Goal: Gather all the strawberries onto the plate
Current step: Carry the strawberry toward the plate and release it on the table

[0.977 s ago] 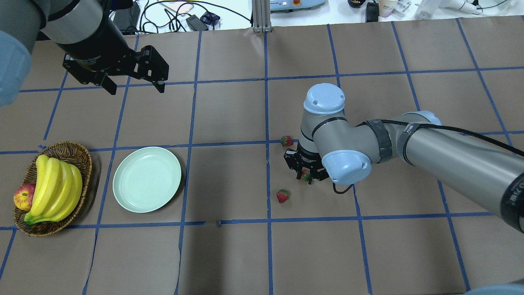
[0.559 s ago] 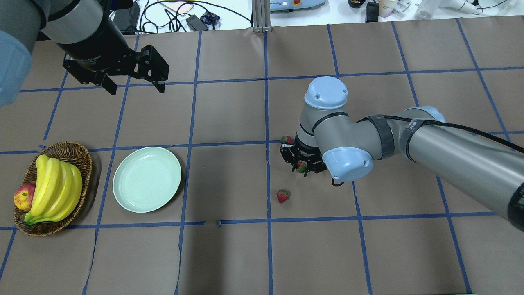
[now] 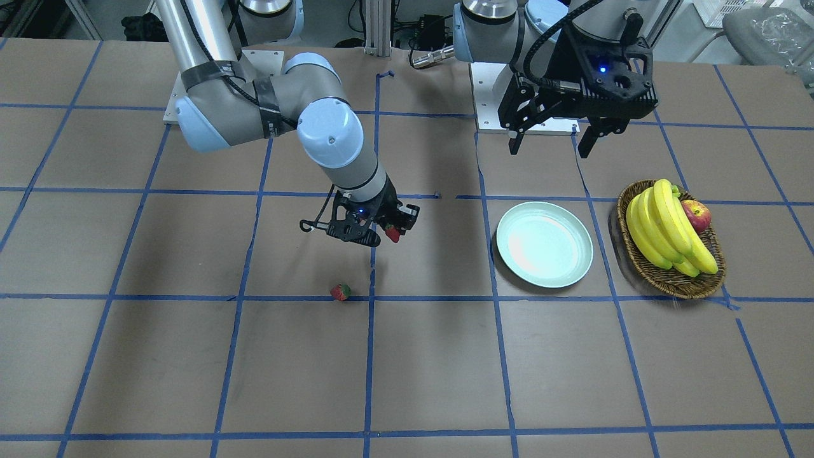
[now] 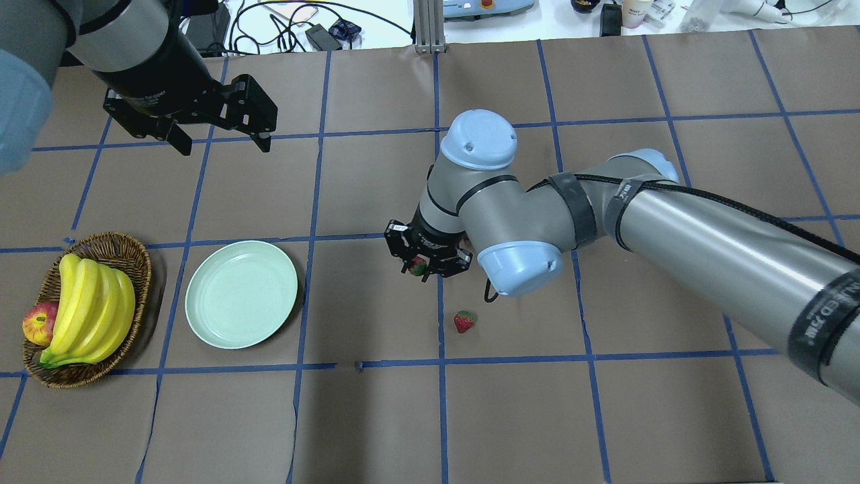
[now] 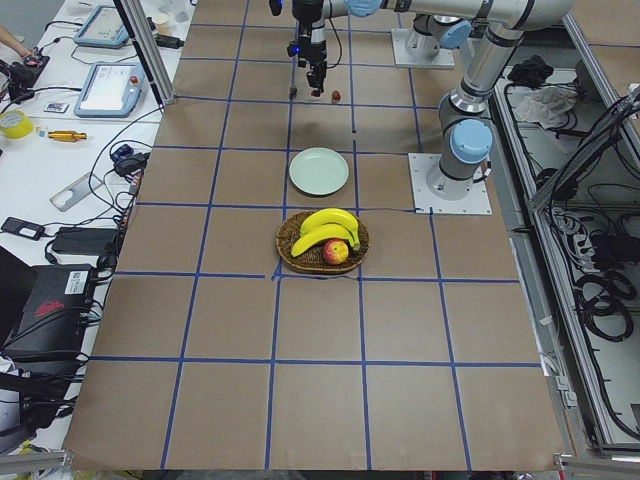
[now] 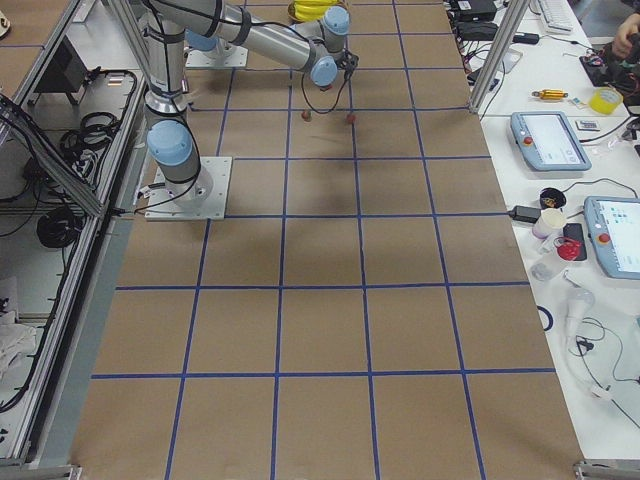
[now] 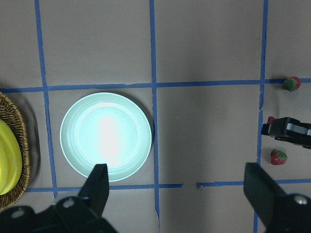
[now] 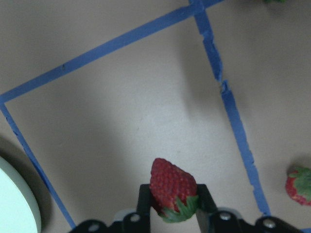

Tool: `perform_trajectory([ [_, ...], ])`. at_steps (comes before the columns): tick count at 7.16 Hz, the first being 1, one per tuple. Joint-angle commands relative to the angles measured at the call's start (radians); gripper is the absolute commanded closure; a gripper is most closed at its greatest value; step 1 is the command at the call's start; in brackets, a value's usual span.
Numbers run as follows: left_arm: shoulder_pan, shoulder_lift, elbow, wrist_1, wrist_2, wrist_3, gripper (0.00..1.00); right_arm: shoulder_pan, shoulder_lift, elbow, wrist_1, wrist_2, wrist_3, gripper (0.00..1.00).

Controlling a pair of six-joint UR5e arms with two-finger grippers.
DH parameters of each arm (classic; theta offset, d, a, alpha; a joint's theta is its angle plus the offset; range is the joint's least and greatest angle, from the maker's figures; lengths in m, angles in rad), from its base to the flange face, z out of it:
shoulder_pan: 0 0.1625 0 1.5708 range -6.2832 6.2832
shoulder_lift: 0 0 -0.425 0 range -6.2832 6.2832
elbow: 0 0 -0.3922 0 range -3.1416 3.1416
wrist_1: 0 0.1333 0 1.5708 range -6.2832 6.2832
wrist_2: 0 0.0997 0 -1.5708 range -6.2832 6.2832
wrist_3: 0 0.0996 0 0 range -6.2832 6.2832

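My right gripper is shut on a strawberry and holds it above the table, well right of the plate. It also shows in the front view. The pale green plate is empty, and its edge shows in the right wrist view. A second strawberry lies on the table just right of the gripper. A third strawberry lies farther out; my right arm hides it in the overhead view. My left gripper is open and empty, high above the plate's far side.
A wicker basket with bananas and an apple stands left of the plate. Blue tape lines cross the brown paper table cover. Cables and devices lie past the far edge.
My right gripper has moved left toward the plate with the strawberry in it, away from the two on the table. Its arm now covers the far strawberry. The left arm has not moved.
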Motion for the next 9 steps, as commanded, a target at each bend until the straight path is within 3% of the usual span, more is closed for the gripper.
perform_trajectory([
  [1, 0.003, 0.000, 0.002, 0.007, 0.000, 0.003, 0.00, 0.057, 0.086, -0.007, -0.109, 0.005, 0.069, 1.00],
  [2, 0.001, -0.002, 0.000, 0.007, 0.000, 0.006, 0.00, 0.060, 0.105, -0.007, -0.114, 0.000, 0.066, 1.00],
  [3, -0.002, -0.002, 0.000, 0.009, 0.001, 0.006, 0.00, 0.060, 0.108, -0.005, -0.113, -0.012, 0.065, 0.45],
  [5, 0.003, -0.002, 0.002, 0.009, 0.000, 0.006, 0.00, 0.059, 0.101, -0.001, -0.110, -0.021, 0.069, 0.07],
  [6, 0.003, -0.002, 0.000, 0.009, 0.001, 0.006, 0.00, 0.040, 0.081, -0.004, -0.099, -0.035, 0.074, 0.00],
  [7, 0.003, -0.002, 0.002, 0.009, -0.002, 0.006, 0.00, 0.007, 0.008, 0.008, -0.072, -0.144, 0.072, 0.00],
  [9, 0.003, 0.003, 0.002, 0.009, 0.000, 0.006, 0.00, -0.043, -0.074, 0.022, 0.237, -0.158, 0.083, 0.00],
])
